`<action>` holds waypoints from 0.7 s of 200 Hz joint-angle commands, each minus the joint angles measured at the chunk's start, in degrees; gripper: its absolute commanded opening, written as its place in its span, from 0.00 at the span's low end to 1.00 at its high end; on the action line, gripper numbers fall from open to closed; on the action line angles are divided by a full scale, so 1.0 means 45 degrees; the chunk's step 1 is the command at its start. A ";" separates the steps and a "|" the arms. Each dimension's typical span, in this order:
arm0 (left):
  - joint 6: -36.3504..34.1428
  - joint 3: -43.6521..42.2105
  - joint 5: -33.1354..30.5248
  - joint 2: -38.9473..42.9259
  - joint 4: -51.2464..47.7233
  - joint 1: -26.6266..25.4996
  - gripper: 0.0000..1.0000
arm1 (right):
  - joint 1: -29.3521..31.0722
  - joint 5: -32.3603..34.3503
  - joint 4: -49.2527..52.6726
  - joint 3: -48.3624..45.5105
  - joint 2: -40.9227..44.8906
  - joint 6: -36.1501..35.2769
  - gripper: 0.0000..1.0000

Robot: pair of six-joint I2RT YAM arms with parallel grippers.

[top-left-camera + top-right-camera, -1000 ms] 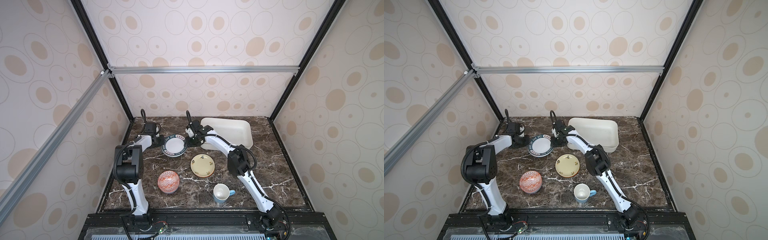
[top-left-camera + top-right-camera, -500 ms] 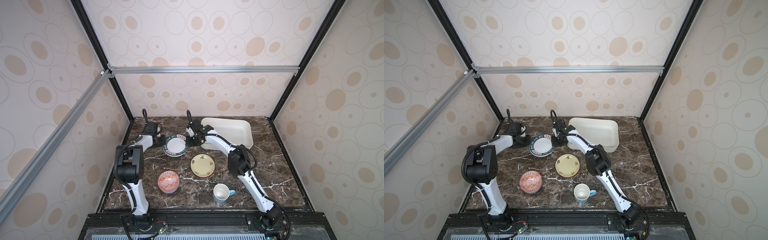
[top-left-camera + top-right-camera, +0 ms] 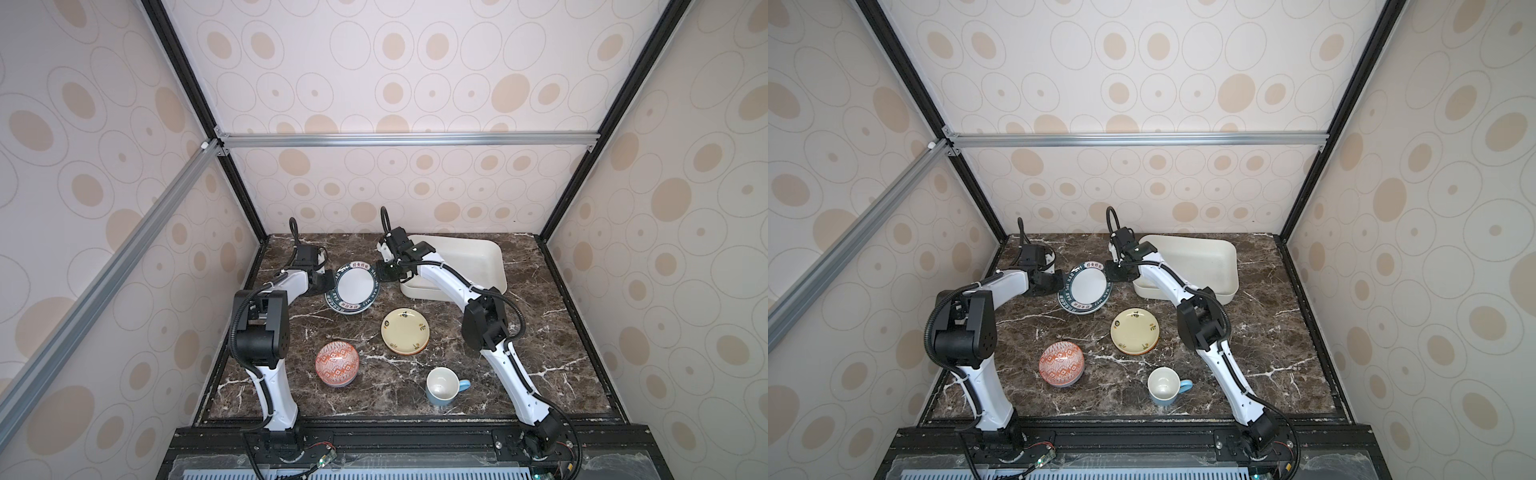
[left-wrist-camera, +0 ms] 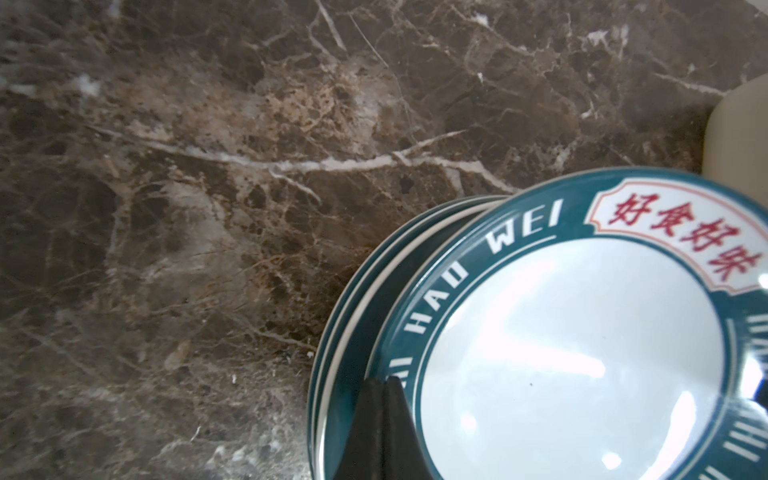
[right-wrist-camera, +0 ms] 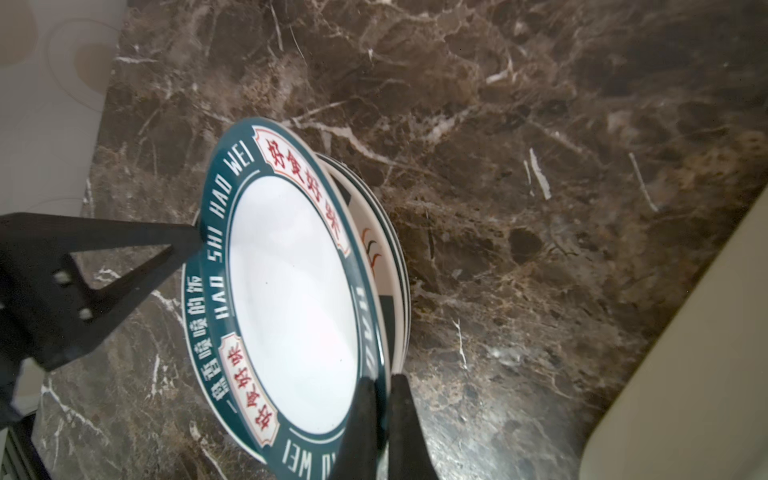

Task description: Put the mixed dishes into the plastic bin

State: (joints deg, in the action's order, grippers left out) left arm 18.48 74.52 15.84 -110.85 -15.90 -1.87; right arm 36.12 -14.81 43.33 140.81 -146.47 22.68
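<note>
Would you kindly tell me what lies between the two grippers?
The green-rimmed plate, in both top views: left gripper and right gripper pinch its opposite rims.

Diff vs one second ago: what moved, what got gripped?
The right gripper closed its jaws onto the rim of the white plate on the side facing the bin, and now pinches it. The plate itself tilted up on the right gripper's side. Unchanged: the left gripper is shut on the plate's opposite rim; the cream-yellow plate, bowl, mug and bin are where they were.
</note>
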 commanded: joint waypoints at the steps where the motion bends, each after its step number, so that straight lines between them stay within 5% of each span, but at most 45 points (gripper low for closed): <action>1: 0.0040 0.0281 0.0206 -0.0153 -0.0207 -0.0151 0.00 | 0.0208 -0.0307 0.0898 -0.0130 0.0071 -0.0669 0.01; 140: 0.0054 0.0449 0.0174 -0.0280 -0.0057 -0.0192 0.00 | -0.0614 -0.3093 0.0201 -0.0845 0.0155 0.0172 0.00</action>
State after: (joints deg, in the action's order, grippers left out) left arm 18.65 74.52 16.82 -111.22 -15.90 -2.63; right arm 34.26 -24.25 43.00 138.87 -146.30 23.38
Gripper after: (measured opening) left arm 0.047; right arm 0.048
